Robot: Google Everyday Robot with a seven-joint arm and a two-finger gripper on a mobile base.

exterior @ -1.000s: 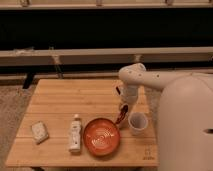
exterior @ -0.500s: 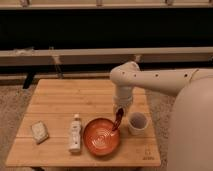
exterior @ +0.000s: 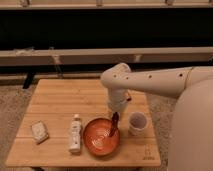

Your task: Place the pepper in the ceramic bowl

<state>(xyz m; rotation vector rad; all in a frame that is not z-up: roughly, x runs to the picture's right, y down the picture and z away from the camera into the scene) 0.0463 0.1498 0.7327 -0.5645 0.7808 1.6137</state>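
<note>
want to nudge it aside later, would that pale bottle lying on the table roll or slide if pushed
The bottle lies on its side on the wooden table, left of the bowl, so a sideways push would probably roll it. It looks small, likely light. The gripper hangs over the bowl's right rim with the pepper, away from the bottle.

Lighting, as you see it: warm and moderate, falling from above onto the tabletop (exterior: 55, 102), which reads evenly lit amber. Background: a deep black band behind the pale ledge, no detail recoverable. Shadows: soft, short, tucked under the arm and beside the white cup (exterior: 138, 122). Glare: a mild sheen inside the ceramic bowl (exterior: 100, 141). Focus: soft throughout, your edges smear; the gripper (exterior: 115, 120) above the bowl's right rim stays pale, and the pepper (exterior: 114, 125) beneath it blurs into one dark streak.
</note>
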